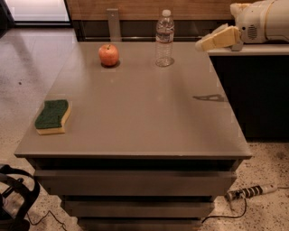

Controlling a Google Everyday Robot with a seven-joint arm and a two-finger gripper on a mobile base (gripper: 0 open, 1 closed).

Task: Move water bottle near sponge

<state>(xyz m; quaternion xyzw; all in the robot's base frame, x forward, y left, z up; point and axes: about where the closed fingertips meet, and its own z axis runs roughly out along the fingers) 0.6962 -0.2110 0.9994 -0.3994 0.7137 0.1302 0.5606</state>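
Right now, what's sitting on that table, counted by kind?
Bottles: 1, the water bottle
Fruit: 1, the apple
Sponges: 1, the sponge
Total: 3 on the table
The pincer hangs by the table's far right edge, apart from all three.

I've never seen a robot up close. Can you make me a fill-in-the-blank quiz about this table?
The clear ribbed plastic water bottle stands upright with a ____ cap. The round red apple sits nearer the bottle than the green-and-yellow rectangular ____. The robot's cream gripper hovers right of the bottle, touching ____.
Missing: white; sponge; nothing.
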